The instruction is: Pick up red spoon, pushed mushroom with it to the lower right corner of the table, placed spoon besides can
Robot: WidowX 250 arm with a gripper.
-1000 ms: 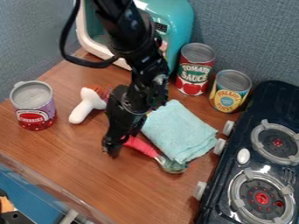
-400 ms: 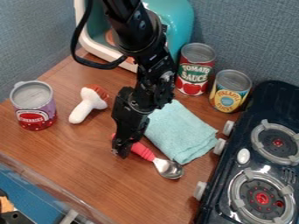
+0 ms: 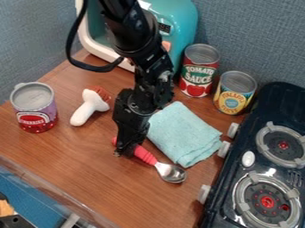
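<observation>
Gripper [image 3: 122, 150] is down at the red spoon [image 3: 145, 155], across its handle. Can't tell how far open it is, or whether it has hold of the handle; the black body covers that part. Only a bit of red handle end pokes out on the left side. Rest of handle and the metal bowl are in plain sight, running toward lower right, bowl just beside the folded teal cloth [image 3: 184, 136]. Cloth's upper-left part goes behind the arm.

Mushroom [image 3: 89, 107] lies on the wood table [image 3: 77, 156], left of the arm, white stem toward lower left, brownish cap toward upper right. Purple-and-red can [image 3: 37, 109] upright, left of it. Red can [image 3: 199, 71] and yellow can [image 3: 234, 94] upright near the back wall [image 3: 256, 35], right of the arm.

Teal toy oven [image 3: 182, 20] behind: arm blocks much of its front, top cut off. Black stove [image 3: 235, 176] runs out of view at right and bottom. Dark thing with an orange piece at lower left corner [image 3: 9, 220], mostly cut off, can't identify.
</observation>
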